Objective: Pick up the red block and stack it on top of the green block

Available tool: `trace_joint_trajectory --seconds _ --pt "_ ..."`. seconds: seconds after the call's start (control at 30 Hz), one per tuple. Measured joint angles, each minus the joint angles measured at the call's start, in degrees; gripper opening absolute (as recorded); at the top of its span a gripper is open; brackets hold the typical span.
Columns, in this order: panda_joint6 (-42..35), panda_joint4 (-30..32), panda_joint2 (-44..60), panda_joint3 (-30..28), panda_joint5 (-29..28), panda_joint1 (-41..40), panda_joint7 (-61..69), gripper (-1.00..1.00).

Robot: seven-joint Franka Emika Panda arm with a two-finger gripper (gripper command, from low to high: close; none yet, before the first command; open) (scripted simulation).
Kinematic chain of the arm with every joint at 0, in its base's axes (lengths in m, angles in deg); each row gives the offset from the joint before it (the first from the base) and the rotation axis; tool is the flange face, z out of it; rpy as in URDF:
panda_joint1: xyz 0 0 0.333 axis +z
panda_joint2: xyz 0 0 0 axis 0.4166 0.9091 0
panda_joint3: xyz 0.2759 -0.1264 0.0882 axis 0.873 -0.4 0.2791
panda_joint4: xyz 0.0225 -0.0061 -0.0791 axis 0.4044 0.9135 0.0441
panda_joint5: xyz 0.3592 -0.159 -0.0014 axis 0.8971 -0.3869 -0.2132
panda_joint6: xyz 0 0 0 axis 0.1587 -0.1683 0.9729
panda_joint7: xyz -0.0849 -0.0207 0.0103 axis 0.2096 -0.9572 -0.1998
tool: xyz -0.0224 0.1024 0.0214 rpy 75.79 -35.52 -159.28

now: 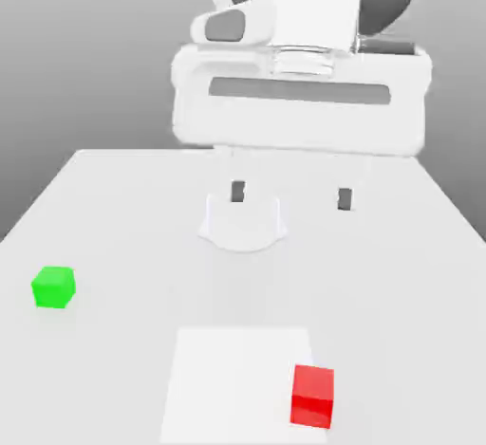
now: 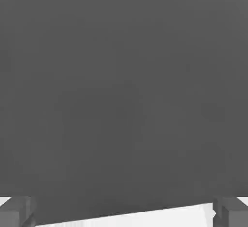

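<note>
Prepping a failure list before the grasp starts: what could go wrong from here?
1. The small bright red cube sits near the bottom edge of the exterior view, far from the open claw; a long approach could land off-centre and nudge it.
2. The small bright green cube lies well apart, toward the exterior view's left, so the carry is long and a weak grip may slip.
3. Both cubes look similar in size, so a slight offset at release could topple the stack.

1. A pale grey tabletop (image 1: 114, 206) carries everything.
2. The green block (image 1: 53, 287) rests on it at 9 o'clock, near the edge.
3. A white square patch (image 1: 228, 377) lies flat at 6 o'clock.
4. The red block (image 1: 312, 396) sits on that patch's 4 o'clock corner, well apart from the green one.
5. The arm's round white base (image 1: 243, 225) stands near the centre.
</note>
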Motion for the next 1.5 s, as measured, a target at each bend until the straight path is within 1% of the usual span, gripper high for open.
trace_joint_trajectory --seconds 0.13,0.3,0.47,0.5,0.73,0.9,1.1,1.37,1.43,1.5 --pt "3.40 1.94 8.23 0.78 -0.58 0.87 -3.41 0.00" --pt "7.96 4.19 18.23 1.36 0.59 2.15 -6.14 0.00" --pt "15.98 3.10 28.56 -1.97 -3.04 4.94 -9.40 0.00" --pt "16.95 2.92 29.75 -2.51 -3.51 5.39 -9.76 -1.00" --pt "16.89 2.95 29.59 -2.42 -3.48 5.31 -9.76 -1.00" --pt "9.48 4.49 20.54 0.03 1.02 3.49 -6.56 -1.00" --pt "7.79 8.77 14.66 -9.96 1.92 -4.80 -15.42 -1.00" --pt "6.57 15.18 6.73 -21.94 1.38 -28.71 -32.31 -1.00" --pt "6.26 16.89 4.56 -24.38 1.67 -33.48 -36.62 -1.00" --pt "7.62 18.07 4.67 -26.32 2.97 -36.21 -39.13 -1.00"
